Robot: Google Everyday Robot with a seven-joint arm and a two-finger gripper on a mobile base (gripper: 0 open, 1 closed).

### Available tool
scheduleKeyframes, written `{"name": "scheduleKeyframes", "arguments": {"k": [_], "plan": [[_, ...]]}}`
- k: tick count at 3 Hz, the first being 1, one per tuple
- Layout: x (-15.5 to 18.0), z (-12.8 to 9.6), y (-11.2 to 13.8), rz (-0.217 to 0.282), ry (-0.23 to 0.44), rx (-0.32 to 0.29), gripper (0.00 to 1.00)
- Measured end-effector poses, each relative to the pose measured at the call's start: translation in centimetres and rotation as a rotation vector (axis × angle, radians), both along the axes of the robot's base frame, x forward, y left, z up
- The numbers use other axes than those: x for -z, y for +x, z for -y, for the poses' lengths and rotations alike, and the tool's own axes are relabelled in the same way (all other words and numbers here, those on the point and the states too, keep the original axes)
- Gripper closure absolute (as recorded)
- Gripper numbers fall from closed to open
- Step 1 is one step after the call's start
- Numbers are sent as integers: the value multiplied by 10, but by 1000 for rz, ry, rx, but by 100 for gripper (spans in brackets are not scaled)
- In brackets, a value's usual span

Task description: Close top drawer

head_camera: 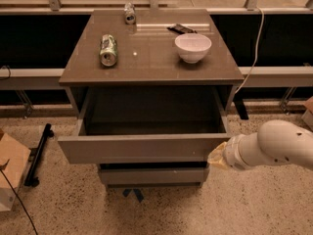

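The top drawer (142, 148) is a wide grey-brown drawer with a plain flat front panel. It stands pulled out of the cabinet (151, 65), and its deep box is open and looks empty. My gripper (216, 156), on the end of a white arm coming from the right, sits against the right end of the drawer's front panel, low on its front face.
On the cabinet top lie a green can (108, 49), a small can (129, 13) at the back, a white bowl (193, 47) and a dark flat object (181, 29). A lower drawer front (151, 175) shows beneath. A cardboard box (10, 175) and a black bar (38, 153) are on the floor at left.
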State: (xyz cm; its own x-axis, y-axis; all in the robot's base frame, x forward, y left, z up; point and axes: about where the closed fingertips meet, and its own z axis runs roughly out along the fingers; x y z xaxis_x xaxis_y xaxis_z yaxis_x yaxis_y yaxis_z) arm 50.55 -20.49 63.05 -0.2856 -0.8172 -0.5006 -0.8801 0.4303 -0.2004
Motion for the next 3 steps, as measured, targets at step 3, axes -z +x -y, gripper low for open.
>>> {"name": "scheduleKeyframes", "arguments": {"k": [3], "plan": [[7, -2, 61, 116, 92, 54, 100]]}}
